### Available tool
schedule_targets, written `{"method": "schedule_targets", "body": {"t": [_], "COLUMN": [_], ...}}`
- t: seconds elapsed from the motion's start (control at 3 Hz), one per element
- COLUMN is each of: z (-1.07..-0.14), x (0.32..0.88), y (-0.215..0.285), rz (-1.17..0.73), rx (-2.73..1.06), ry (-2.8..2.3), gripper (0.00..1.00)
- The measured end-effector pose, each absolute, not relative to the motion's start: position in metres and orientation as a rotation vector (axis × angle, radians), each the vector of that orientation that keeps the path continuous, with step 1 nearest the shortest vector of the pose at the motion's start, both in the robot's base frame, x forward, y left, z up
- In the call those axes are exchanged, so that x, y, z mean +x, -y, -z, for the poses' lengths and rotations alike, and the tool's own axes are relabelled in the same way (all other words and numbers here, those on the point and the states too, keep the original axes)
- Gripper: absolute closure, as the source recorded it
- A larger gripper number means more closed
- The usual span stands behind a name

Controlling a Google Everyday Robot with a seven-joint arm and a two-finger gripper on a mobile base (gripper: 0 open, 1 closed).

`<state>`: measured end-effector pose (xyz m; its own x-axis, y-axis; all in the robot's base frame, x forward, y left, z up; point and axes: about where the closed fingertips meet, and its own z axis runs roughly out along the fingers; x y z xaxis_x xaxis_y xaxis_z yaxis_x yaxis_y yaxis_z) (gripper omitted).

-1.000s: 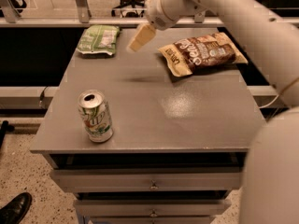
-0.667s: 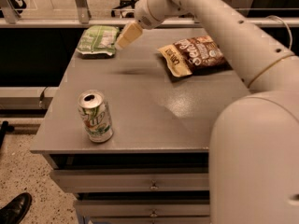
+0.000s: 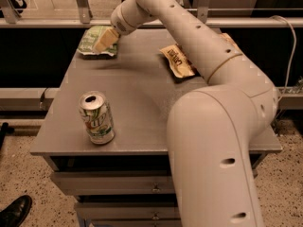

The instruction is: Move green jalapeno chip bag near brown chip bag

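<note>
pincer [image 3: 105,40] at one green bag [image 3: 86,44]; one brown bag [image 3: 177,61], one can [image 3: 96,117].

1 camera looks down across the table [image 3: 142,93] from its near edge, close behind the arm [image 3: 213,141], jaws far-left.

I note my gripper [image 3: 105,40] over the crinkled light-green foil chip bag [image 3: 88,42], far left on the grey metal table [image 3: 142,91]. The flat dark-brown chip bag [image 3: 178,61] lies well apart, partly behind my arm [image 3: 189,37].
</note>
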<state>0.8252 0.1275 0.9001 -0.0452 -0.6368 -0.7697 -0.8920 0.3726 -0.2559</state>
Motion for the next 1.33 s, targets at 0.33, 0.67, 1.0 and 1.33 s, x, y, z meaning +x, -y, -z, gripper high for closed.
{"method": "schedule_targets", "body": {"t": [0.33, 0.67, 1.0, 1.33], "z": [-0.882, -0.864, -0.856, -0.855], "x": [0.832, 0.84, 0.842, 0.843], "y": [-0.156, -0.165, -0.166, -0.164], "rz": [-0.383, -0.361, -0.349, -0.337], "rx": [-1.347, -1.327, -1.314, -1.303], "ry": [-1.801, -1.862, -1.889, -1.896], "gripper": [0.0, 0.26, 0.5, 0.72]}}
